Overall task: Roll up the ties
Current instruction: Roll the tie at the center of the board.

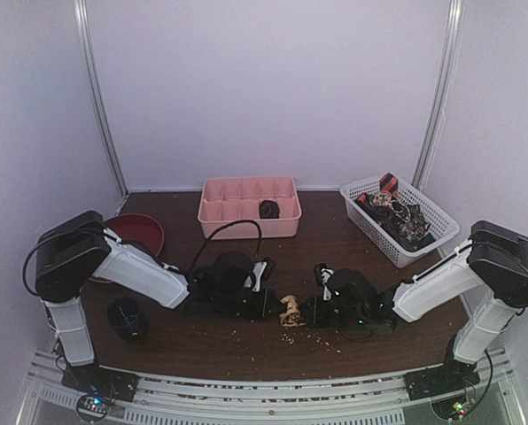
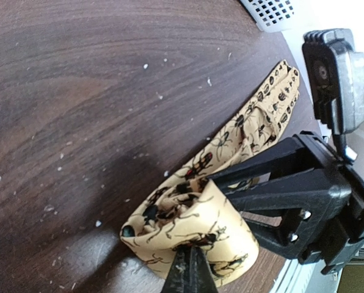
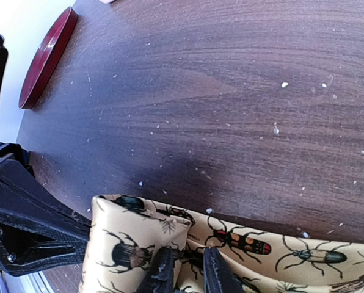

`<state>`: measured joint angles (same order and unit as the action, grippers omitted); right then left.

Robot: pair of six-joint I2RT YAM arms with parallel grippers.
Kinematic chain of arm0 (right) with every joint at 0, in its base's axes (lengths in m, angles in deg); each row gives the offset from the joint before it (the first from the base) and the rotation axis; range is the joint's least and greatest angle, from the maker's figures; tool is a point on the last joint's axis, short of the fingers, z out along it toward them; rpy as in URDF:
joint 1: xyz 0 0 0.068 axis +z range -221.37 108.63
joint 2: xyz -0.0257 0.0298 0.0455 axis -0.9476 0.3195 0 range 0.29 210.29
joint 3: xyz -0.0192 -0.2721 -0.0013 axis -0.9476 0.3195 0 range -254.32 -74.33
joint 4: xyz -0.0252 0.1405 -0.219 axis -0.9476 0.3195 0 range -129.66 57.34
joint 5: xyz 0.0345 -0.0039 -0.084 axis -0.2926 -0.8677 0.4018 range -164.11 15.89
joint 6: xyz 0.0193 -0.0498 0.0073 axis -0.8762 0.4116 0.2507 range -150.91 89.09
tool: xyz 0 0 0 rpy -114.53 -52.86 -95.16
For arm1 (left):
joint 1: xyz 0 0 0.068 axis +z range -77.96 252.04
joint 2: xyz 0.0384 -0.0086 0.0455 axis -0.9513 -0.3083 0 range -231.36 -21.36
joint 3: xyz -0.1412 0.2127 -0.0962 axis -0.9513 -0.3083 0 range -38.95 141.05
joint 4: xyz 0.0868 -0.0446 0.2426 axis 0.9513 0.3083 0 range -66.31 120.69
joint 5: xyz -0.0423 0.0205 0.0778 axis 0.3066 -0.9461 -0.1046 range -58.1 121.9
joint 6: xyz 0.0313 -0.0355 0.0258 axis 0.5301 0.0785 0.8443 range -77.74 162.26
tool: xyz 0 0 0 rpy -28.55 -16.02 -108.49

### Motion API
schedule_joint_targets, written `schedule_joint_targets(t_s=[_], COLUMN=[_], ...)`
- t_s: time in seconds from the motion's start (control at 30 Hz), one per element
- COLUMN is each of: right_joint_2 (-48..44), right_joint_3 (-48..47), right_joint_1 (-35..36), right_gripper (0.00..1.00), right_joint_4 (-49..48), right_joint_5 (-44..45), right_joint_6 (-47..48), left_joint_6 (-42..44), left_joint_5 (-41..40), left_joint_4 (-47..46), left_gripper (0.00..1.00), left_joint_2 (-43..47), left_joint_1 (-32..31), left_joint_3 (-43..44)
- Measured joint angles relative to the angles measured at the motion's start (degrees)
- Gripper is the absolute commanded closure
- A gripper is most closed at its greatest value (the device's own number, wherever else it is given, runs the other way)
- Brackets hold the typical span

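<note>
A tan tie (image 1: 290, 312) printed with beetles lies mid-table between the two arms. In the left wrist view its near end is wound into a loose roll (image 2: 188, 220), and the rest trails off toward the far right. My left gripper (image 2: 190, 268) is shut, its tips pinching the roll's outer wall. My right gripper (image 3: 185, 268) is slightly open at the tan tie (image 3: 133, 238) right beside the roll. Its black fingers (image 2: 261, 177) reach in from the right in the left wrist view. More ties (image 1: 397, 212), dark and red patterned, lie heaped in the white basket.
At the back middle stands a pink divided tray (image 1: 246, 190) with a dark rolled tie (image 1: 268, 209) in one compartment. A white basket (image 1: 357, 190) is at the back right, a red plate (image 1: 135, 232) at the left, and a black cup (image 1: 127, 317) by the left arm. Crumbs dot the table.
</note>
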<state>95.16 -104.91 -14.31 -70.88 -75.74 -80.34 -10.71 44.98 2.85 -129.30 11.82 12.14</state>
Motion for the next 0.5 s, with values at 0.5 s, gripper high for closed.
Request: schedule_joint_targets(t_s=[0.5], right_joint_2=[-3.8], right_joint_3=[2.1], right_joint_1=[0.0], right_gripper=[0.8], right_joint_4=[2.5], right_joint_5=[4.2], right_joint_6=[0.2], left_joint_6=[1.1], left_joint_5=[0.0], left_joint_4=[3.3], left_gripper=[0.93], left_joint_2=[-2.6], left_joint_1=[-0.6], left_joint_3=[3.6])
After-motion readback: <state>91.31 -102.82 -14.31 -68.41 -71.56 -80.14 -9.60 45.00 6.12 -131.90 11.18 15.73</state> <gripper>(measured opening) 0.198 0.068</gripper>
